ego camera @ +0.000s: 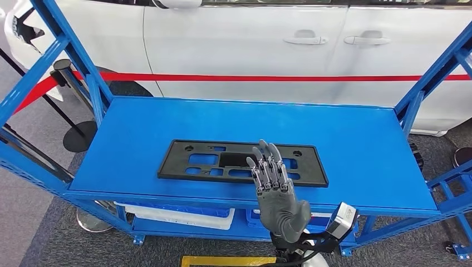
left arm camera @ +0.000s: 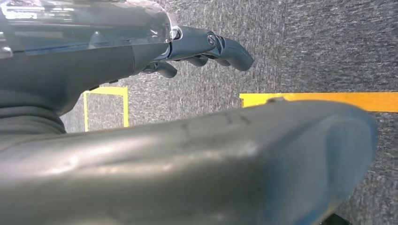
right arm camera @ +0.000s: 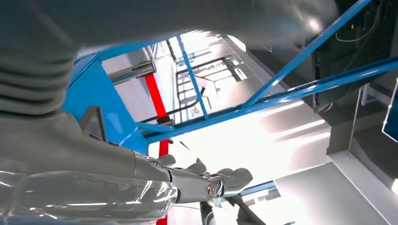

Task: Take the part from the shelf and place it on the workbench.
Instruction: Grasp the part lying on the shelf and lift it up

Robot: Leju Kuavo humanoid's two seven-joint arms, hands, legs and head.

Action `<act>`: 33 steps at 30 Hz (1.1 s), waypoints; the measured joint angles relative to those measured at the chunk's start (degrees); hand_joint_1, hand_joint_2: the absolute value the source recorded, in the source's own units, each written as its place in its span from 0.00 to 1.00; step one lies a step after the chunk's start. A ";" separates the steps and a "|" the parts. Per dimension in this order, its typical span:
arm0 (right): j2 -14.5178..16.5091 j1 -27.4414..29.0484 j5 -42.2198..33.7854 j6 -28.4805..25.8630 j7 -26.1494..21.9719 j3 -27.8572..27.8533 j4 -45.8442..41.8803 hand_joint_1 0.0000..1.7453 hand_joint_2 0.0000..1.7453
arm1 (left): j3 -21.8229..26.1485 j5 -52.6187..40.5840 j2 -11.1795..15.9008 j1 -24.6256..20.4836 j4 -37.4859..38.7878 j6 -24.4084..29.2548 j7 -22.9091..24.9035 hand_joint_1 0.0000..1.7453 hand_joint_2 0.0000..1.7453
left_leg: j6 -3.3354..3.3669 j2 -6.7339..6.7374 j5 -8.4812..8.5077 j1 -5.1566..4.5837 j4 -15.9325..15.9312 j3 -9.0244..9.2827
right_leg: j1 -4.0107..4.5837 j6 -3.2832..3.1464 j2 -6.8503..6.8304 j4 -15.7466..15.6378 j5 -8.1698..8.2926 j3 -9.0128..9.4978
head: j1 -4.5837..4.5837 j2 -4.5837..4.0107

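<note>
Task barely begun: the part (ego camera: 242, 162), a flat, matte black plastic panel with rectangular cut-outs, lies ungrasped on the smooth blue metal shelf (ego camera: 356, 144). My right hand (ego camera: 274, 186) is above its near edge, fingers extended and holding nothing; contact appears absent, though I cannot confirm. My left hand (left arm camera: 206, 47) hangs empty over grey carpet. Lifting and transfer remain.

part (ego camera: 242, 163): 1 | shelf (ego camera: 356, 133): 1 | car (ego camera: 250, 44): 1 | stanchions (ego camera: 78, 130): at least 2

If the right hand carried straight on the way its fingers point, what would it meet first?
Probably the white car: the right hand hovers at the shelf's near edge, fingers extended over the part's right-centre. Its height above the part is unclear, but the fingers tilt upward, so it would pass over towards the white car.
</note>
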 joint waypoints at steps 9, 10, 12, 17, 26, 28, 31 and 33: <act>-0.13 -0.12 4.61 -9.73 2.58 0.36 0.22 0.00 1.00 | 0.00 -0.23 -0.01 -0.12 0.01 -0.34 -0.03 0.00 0.00 | -2.64 0.25 -4.58 0.04 6.09 -2.13 | 0.22 -2.51 -0.02 -7.61 2.03 3.55 | -0.10 0.01; -0.15 -0.15 5.99 -11.15 2.59 0.50 0.28 0.00 1.00 | 0.00 -0.25 -0.01 -0.11 0.01 -0.36 0.01 0.00 0.00 | -2.74 0.31 -6.13 0.05 9.34 -3.71 | 0.28 -2.64 -0.10 -7.59 1.97 3.57 | -0.11 0.01; -0.27 -0.20 9.16 -14.22 2.64 0.98 0.56 0.00 1.00 | 0.00 -0.25 -0.02 -0.05 0.01 -0.38 0.18 0.00 0.00 | -2.84 0.31 -8.15 0.06 15.50 -6.92 | 0.44 -2.80 -0.21 -7.54 1.87 3.60 | -0.11 0.01; -0.73 -0.77 18.41 -21.48 3.27 3.19 1.62 0.00 1.00 | 0.01 -0.07 -0.01 0.09 0.01 -0.40 0.71 0.00 0.00 | -1.77 0.38 -0.76 -0.15 5.72 -3.31 | 0.89 -2.76 -0.04 -7.50 1.45 4.42 | -0.09 0.01; -1.39 -0.78 47.32 -41.03 6.07 6.65 3.78 0.00 1.00 | 0.22 0.35 -0.33 0.20 0.01 -0.73 -0.09 0.00 0.00 | 0.39 0.46 1.07 -0.16 -0.22 -0.97 | 0.74 -0.38 0.01 1.34 -3.90 0.37 | 0.04 0.01; -1.61 -0.77 53.63 -44.08 7.78 7.09 4.91 0.00 1.00 | 0.22 0.21 -0.46 0.21 0.01 -0.93 -0.09 0.00 0.00 | 0.45 0.44 1.05 -0.18 -0.14 -1.03 | 0.59 -0.10 0.01 7.10 -5.78 -2.50 | 0.05 0.01; -1.86 -0.83 62.37 -47.38 10.15 7.55 6.25 0.00 1.00 | 0.22 0.04 -0.66 0.20 0.01 -1.33 -0.09 0.00 0.00 | 0.26 0.26 0.88 -0.17 0.10 -0.94 | 0.33 -0.15 -0.01 1.49 -1.39 0.15 | 0.05 0.01; -1.95 -0.96 68.15 -48.55 11.74 7.83 6.72 0.00 1.00 | 0.22 -0.02 -0.81 0.15 0.01 -1.51 -0.09 0.00 0.00 | -0.19 0.15 0.61 -0.34 0.40 -0.96 | 0.41 -0.56 0.04 -5.42 1.21 3.49 | 0.04 0.01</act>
